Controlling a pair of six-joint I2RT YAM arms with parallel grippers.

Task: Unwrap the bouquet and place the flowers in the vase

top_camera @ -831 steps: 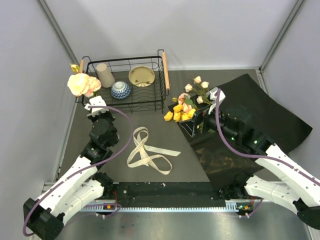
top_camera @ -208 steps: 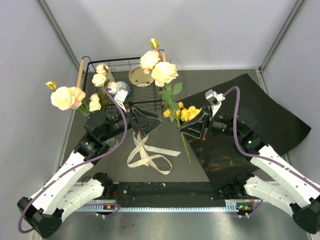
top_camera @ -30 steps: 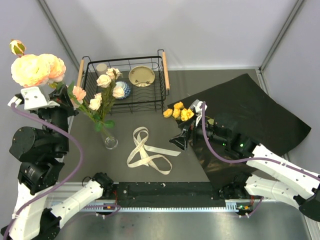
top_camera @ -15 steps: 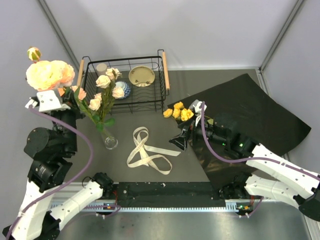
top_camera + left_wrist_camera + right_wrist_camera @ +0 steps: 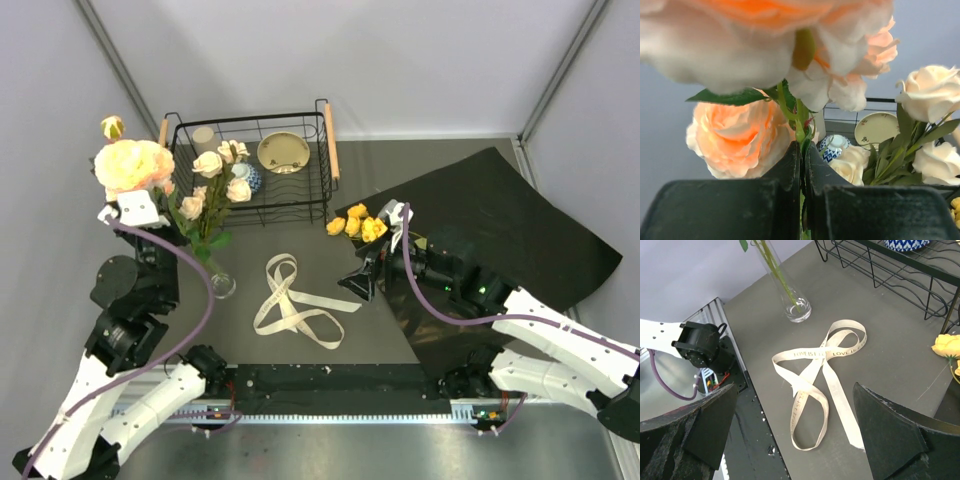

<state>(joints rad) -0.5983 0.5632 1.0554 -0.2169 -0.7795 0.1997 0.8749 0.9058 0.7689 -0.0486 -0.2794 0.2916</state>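
1. Fingers [image 5: 785, 172] of the left gripper [image 5: 801, 150] are being pressed shut on one thin green stem; its peach-pink flowers [image 5: 133, 165] are being held high, up and to the left of the vase [image 5: 222, 286].
2. Fingers [image 5: 890, 430] of the right gripper [image 5: 358, 283] are being held wide apart, with nothing between them, well above the mat beside the ribbon [image 5: 296, 301].
3. Vase: being stood on the mat in front of the wire basket [image 5: 250, 205], with several cream roses [image 5: 208, 163] already being carried in it.
4. Risk: the narrow vase is being made top-heavy (a judgement), so a sideways nudge from the incoming stem could tip it.
5. Risk: heavy blooms are being carried on a slim pinch, and they could swivel and miss the mouth.
6. Yellow roses [image 5: 357, 222]: being left lying at the edge of the black paper [image 5: 500, 215], not yet placed.
7. Obstructions: the vase's mouth is being crowded by leaning stems, and the basket (cup, bowl and plate inside) is close behind it.
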